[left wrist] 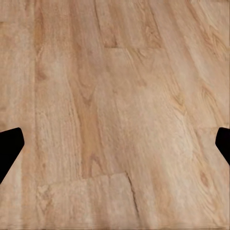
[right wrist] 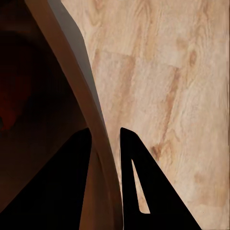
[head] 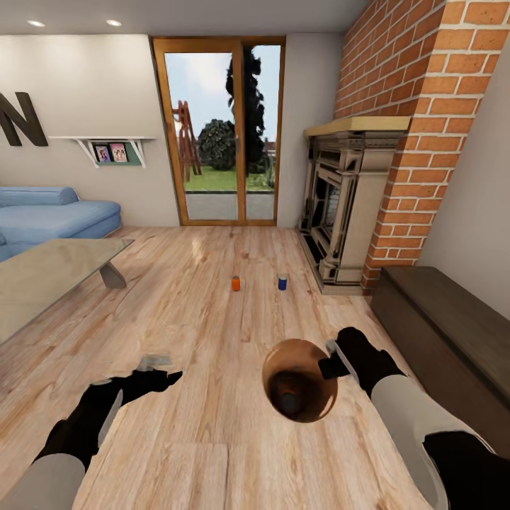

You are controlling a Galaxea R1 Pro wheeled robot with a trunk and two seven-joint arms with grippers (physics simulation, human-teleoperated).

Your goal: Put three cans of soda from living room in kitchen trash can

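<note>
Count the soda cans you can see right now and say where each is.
3: an orange can and a blue can stand on the wooden floor before the fireplace; a third, orange can lies inside the bin held by the right gripper.

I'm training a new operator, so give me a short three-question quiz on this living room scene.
1. True or false: the right tool grips the bin by its rim.
2. How many cans stand on the floor?
3. The blue can is nearer the: A) sofa B) fireplace

Key: 1 true; 2 two, orange can and blue can; 3 B.
</note>
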